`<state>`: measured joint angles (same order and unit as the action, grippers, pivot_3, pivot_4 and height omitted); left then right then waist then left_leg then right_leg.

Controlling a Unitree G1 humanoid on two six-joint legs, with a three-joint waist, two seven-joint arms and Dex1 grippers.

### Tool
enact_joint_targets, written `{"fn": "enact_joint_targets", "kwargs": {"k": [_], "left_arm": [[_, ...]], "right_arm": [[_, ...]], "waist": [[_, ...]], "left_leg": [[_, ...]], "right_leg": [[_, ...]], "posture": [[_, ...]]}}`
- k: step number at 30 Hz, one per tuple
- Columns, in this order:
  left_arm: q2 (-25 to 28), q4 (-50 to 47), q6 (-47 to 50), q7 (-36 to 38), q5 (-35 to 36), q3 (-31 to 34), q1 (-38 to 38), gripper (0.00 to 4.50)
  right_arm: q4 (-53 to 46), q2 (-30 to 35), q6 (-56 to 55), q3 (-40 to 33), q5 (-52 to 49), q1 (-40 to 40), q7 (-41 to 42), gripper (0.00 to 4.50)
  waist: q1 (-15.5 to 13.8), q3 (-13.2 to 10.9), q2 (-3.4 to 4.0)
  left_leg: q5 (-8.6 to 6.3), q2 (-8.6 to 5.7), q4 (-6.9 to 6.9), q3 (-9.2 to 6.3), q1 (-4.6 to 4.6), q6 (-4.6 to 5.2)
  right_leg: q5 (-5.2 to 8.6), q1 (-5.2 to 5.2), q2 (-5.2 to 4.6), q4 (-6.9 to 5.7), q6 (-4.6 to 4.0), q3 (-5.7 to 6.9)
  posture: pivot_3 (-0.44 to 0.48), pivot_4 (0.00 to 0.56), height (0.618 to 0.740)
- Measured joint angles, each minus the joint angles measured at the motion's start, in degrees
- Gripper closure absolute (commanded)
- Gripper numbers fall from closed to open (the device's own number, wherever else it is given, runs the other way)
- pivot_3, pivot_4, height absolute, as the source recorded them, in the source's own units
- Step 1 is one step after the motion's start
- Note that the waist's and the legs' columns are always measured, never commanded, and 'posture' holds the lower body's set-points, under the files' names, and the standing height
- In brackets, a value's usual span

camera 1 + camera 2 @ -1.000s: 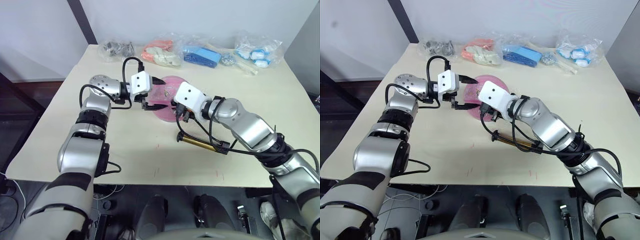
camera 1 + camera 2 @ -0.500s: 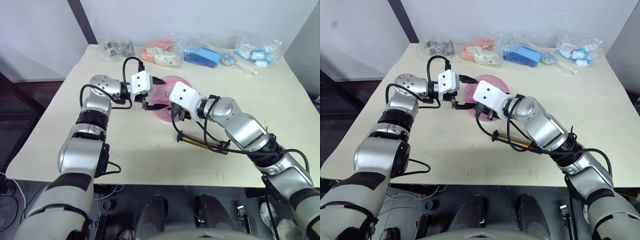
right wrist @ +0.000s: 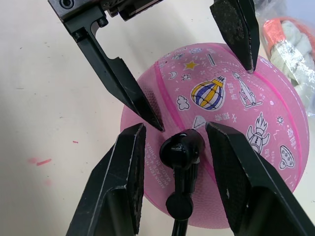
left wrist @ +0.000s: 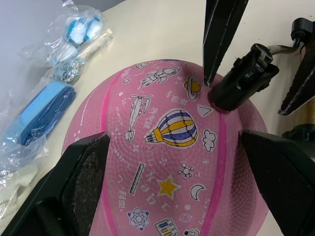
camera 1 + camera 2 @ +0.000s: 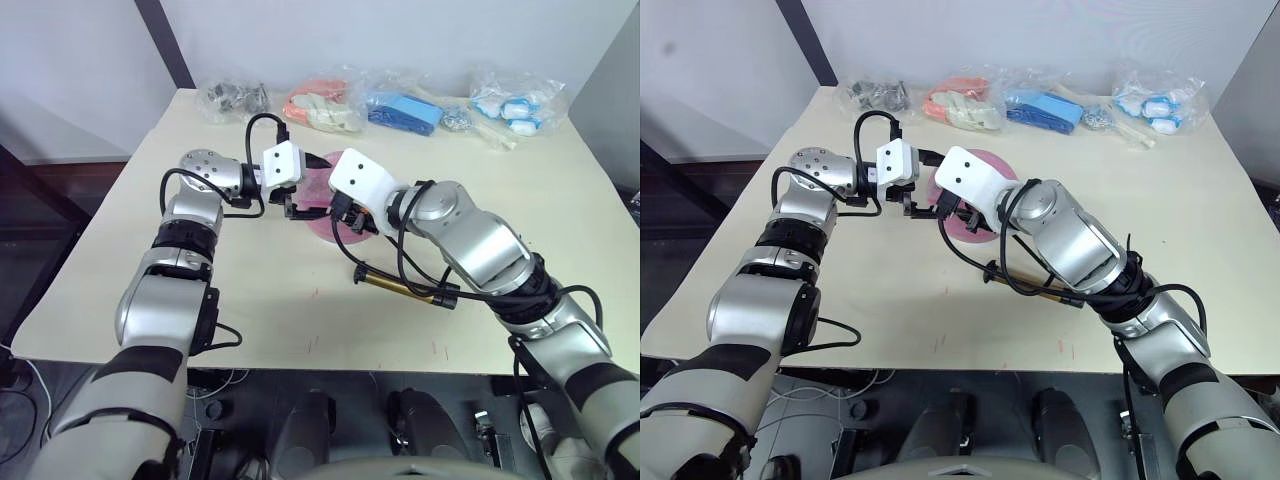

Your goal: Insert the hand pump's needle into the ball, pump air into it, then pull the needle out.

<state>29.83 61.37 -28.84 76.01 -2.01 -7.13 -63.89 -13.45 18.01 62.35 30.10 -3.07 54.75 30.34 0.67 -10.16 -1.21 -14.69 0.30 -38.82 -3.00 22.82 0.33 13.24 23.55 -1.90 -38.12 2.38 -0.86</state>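
Between the right gripper's (image 3: 183, 147) parted fingers, mid-frame in its wrist view, the needle's (image 3: 183, 150) black fitting stands on the ball (image 3: 231, 113), apparently seated, not clamped. Left gripper (image 4: 174, 162) fingers spread, bracing ball at centre. Right arm has swung in over ball since earlier; hand pump (image 5: 400, 287) lies below-right on table (image 5: 560, 200) — closing right gripper on the fitting next.

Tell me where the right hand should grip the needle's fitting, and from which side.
Grip the black fitting across its round body, coming straight along its axis toward the ball. It stands out from the ball's surface, and the right hand already has a finger on either side of it.
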Motion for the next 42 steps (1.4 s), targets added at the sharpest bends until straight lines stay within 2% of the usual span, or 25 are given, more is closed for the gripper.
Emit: {"fn": "enact_joint_targets", "kwargs": {"k": [17,20,32,35,36,42], "left_arm": [[0.0,-0.5,0.6,-0.1,0.0,0.0,0.1,0.00],[0.0,-0.6,0.6,-0.2,0.0,0.0,0.1,0.00],[0.1,-0.7,0.7,-0.3,0.0,0.2,0.4,0.00],[0.1,-0.7,0.7,-0.3,0.0,0.2,0.5,0.00],[0.1,-0.8,0.7,-0.3,0.0,0.3,0.6,0.00],[0.0,-1.1,0.7,-1.3,0.0,0.3,0.8,0.00]], "right_arm": [[1.3,-0.4,0.7,0.9,1.9,0.0,-0.6,2.48],[1.7,-0.4,0.7,1.1,2.3,0.0,-0.6,3.21],[2.3,-1.0,-0.3,1.6,3.7,0.0,-0.7,3.21],[2.3,-1.1,-0.8,1.6,4.1,0.0,-0.8,4.02],[2.3,-1.1,-0.9,1.6,4.3,0.0,-0.8,4.16],[2.0,-0.7,-1.4,2.7,5.4,0.0,-0.5,4.16]], "waist": [[0.0,0.0,0.00],[0.0,0.0,0.00],[0.1,0.0,0.01],[0.1,0.0,0.01],[0.1,0.0,0.01],[0.1,0.0,0.01]], "left_leg": [[0.00,0.00,0.00,-0.01,0.00,0.00],[0.00,0.00,0.00,0.00,0.01,0.00],[0.00,0.00,0.00,-0.01,0.00,0.00],[0.00,0.00,0.00,-0.01,-0.01,0.00],[0.00,0.00,0.00,-0.02,-0.01,0.00],[0.00,0.00,0.00,-0.02,-0.01,0.00]], "right_leg": [[0.00,0.01,0.00,0.00,0.00,0.01],[0.00,0.01,0.00,0.01,0.00,0.00],[0.00,0.01,0.00,0.01,0.00,0.01],[0.00,0.00,0.00,0.01,0.00,0.01],[0.00,0.00,0.01,0.01,0.00,0.01],[0.00,0.00,0.00,0.00,0.00,0.01]], "posture": [[0.000,0.150,0.740],[0.000,0.150,0.740],[0.000,0.150,0.740],[0.000,0.150,0.740],[0.000,0.150,0.740],[0.000,0.150,0.740]]}}
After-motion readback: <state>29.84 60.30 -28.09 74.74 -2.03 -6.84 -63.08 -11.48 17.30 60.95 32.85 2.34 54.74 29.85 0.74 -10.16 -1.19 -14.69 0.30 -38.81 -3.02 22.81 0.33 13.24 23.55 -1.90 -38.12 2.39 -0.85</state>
